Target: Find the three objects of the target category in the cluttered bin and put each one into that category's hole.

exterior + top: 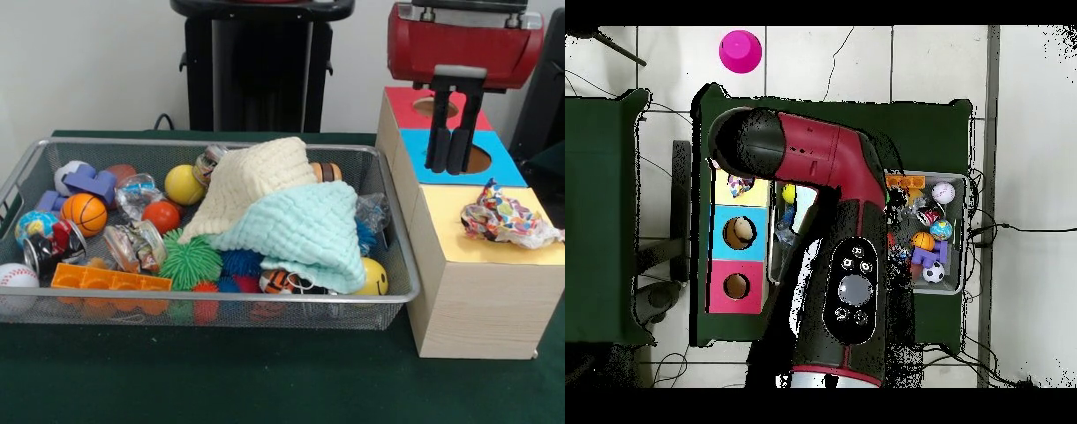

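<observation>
Gripper [451, 150] over blue hole [477, 159], jaws pressed together, prob. empty. Wrapper [505, 218] on yellow top; cloths [291, 216] in bin [221, 305].

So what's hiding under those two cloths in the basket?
Poking out below the mint cloth are a yellow smiley ball, a striped orange ball and a blue spiky ball. Whatever lies beneath the cream cloth is covered.

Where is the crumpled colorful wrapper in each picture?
Front view: the wrapper lies on the yellow panel at the near end of the box, right of the bin.
Overhead view: the wrapper sits on the yellow panel, the top one of the three, partly under the arm.
Shared landmark: the blue panel next to it.
</observation>
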